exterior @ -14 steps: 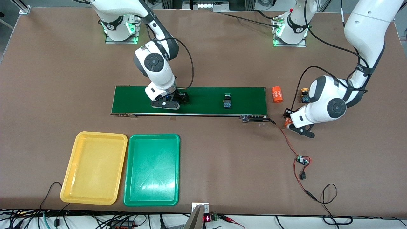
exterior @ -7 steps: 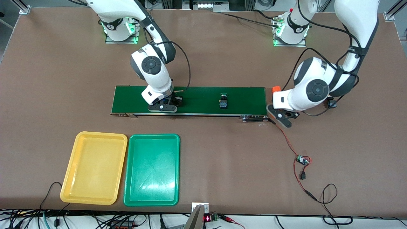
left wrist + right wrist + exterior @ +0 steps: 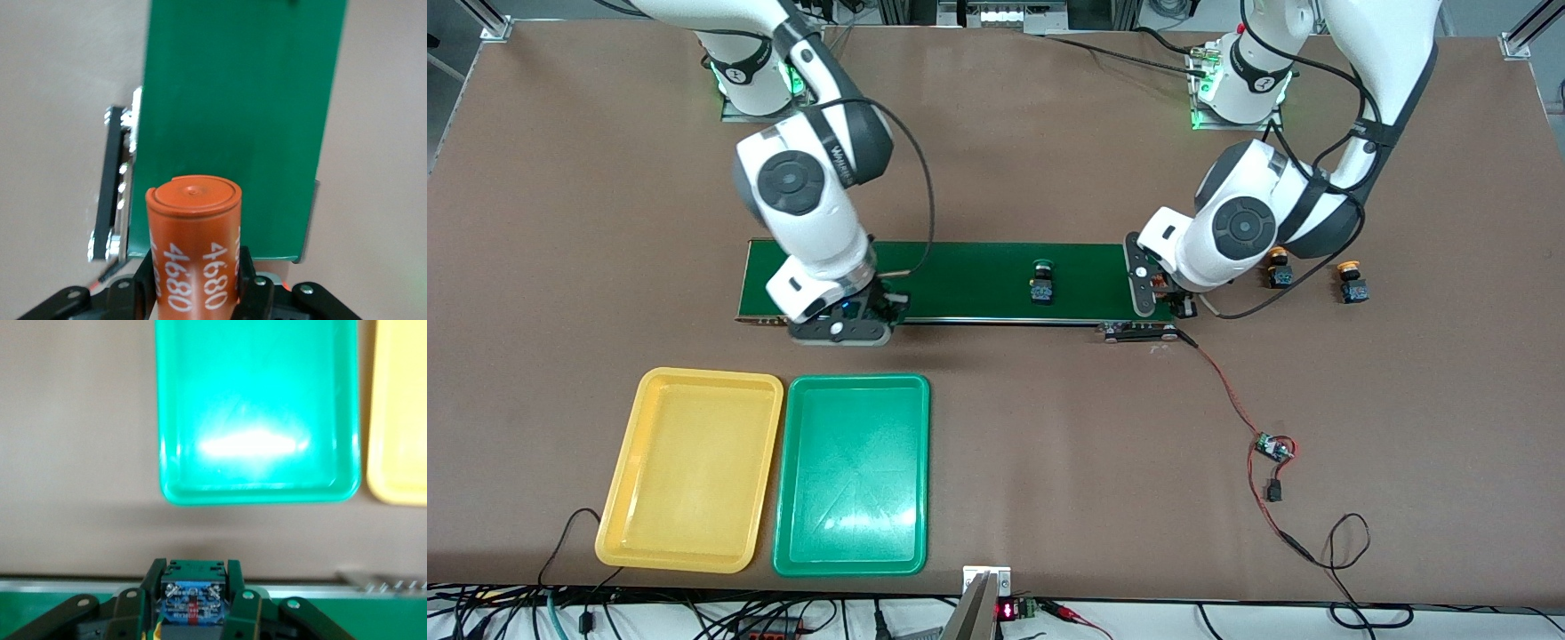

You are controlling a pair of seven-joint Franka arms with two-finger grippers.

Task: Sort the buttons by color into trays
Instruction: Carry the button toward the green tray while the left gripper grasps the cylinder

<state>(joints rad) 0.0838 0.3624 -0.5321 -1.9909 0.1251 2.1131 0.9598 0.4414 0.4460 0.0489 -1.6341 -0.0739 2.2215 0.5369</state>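
Observation:
My right gripper (image 3: 861, 311) is over the front edge of the dark green conveyor belt (image 3: 960, 276), shut on a black-and-blue button (image 3: 192, 597); its cap is hidden. A green-capped button (image 3: 1041, 281) rides mid-belt. Two yellow-capped buttons (image 3: 1279, 271) (image 3: 1352, 286) stand on the table past the belt's end by the left arm. My left gripper (image 3: 1160, 289) hangs over that end of the belt, shut on an orange cylinder (image 3: 193, 227) printed 4680. The yellow tray (image 3: 692, 469) and green tray (image 3: 852, 474) lie empty side by side, nearer the front camera than the belt.
A small circuit board (image 3: 1272, 447) with red and black wires lies on the table toward the left arm's end, wired to the belt's drive (image 3: 1138, 332). A black cable (image 3: 574, 524) loops near the yellow tray's front corner.
My right gripper shut on the button and lifted it off the belt toward the front edge. The left arm swung the orange cylinder from the table to the belt's end. The green-capped button drifted along the belt.

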